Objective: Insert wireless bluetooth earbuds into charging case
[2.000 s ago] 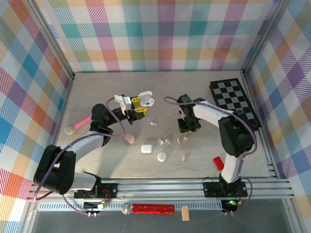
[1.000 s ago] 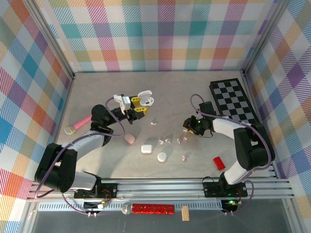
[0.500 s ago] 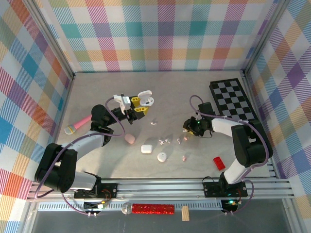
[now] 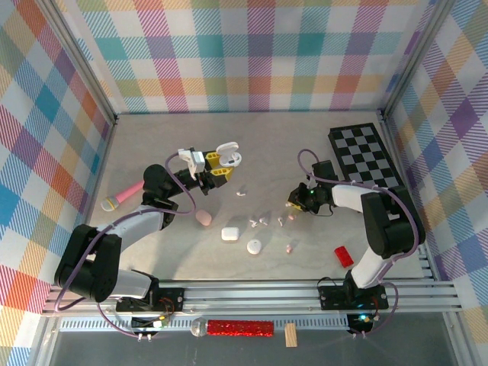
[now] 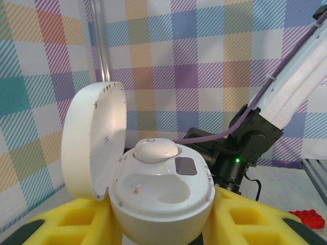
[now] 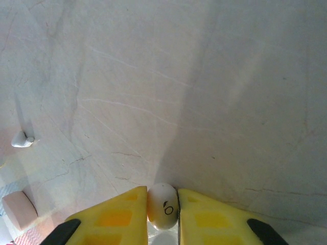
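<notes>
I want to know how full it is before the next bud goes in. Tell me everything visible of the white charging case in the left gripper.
The white charging case is a rounded, glossy plastic pebble, clamped at its lower sides between the left gripper's yellow jaws. Its hinged lid stands open at the left, inner face showing. One white earbud sits in the far well, next to a small grey square; the near well is empty.
</notes>
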{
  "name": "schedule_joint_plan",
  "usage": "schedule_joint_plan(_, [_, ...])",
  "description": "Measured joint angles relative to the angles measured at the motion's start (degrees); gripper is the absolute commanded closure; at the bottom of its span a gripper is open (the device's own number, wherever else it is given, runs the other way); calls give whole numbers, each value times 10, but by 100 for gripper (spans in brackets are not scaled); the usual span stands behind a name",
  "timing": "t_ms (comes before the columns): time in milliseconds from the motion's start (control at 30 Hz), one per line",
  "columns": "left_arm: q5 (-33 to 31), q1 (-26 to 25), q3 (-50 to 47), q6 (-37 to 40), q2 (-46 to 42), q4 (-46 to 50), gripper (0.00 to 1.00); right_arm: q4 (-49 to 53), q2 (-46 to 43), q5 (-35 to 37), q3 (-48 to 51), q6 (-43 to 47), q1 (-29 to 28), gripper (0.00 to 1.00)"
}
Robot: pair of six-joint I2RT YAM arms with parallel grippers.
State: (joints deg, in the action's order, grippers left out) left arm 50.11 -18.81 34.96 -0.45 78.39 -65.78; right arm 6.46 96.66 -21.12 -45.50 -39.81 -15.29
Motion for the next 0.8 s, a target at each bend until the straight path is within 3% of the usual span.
schedule_joint_plan(200, [0, 0, 0, -2, 9, -7, 62, 4, 14, -7, -12, 4, 0, 75])
schedule_joint_plan(433, [-1, 0, 0, 4, 10, -3, 62, 30, 26, -15, -31, 13, 3, 82])
schedule_joint_plan(800, [-33, -42, 5, 116, 2, 115, 62, 63, -19, 28, -29, 30, -3, 83])
